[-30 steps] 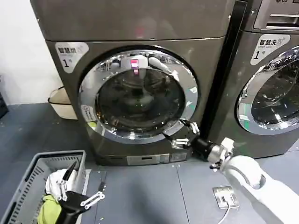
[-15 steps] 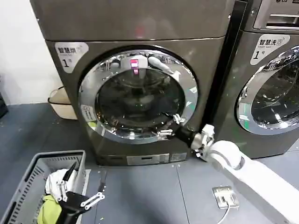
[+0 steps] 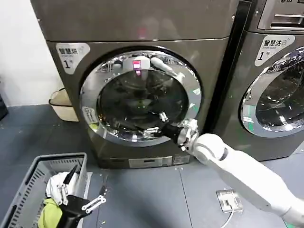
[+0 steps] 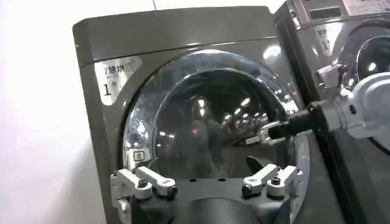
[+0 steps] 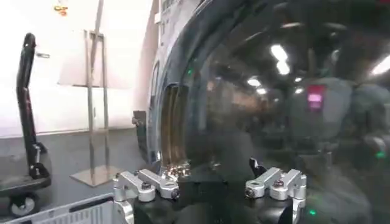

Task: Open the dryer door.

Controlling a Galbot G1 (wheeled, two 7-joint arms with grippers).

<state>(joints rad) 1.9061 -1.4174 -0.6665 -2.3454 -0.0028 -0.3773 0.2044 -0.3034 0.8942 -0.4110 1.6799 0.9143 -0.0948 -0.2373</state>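
Note:
The dryer door [image 3: 140, 97] is a round porthole with a wide chrome rim and dark glass, and it lies flush on the bronze-grey machine. My right gripper [image 3: 157, 123] is open in front of the lower right part of the glass, just inside the rim. In the right wrist view the open right gripper [image 5: 212, 185] sits close to the dark glass [image 5: 286, 103], with nothing between its fingers. My left gripper [image 3: 80, 202] hangs open low at the left beside the basket. In the left wrist view the left gripper [image 4: 207, 182] faces the door [image 4: 213, 122] from farther off.
A grey laundry basket [image 3: 26, 178] with clothes stands on the floor at the lower left. A second chrome-rimmed machine [image 3: 275, 95] stands to the right. A beige tub [image 3: 61, 105] sits by the wall, and a white floor box with a cable [image 3: 229, 199] lies near the right arm.
My right gripper has moved left and slightly up, from the rim's lower right edge onto the front of the glass. The door and the left arm have not moved.

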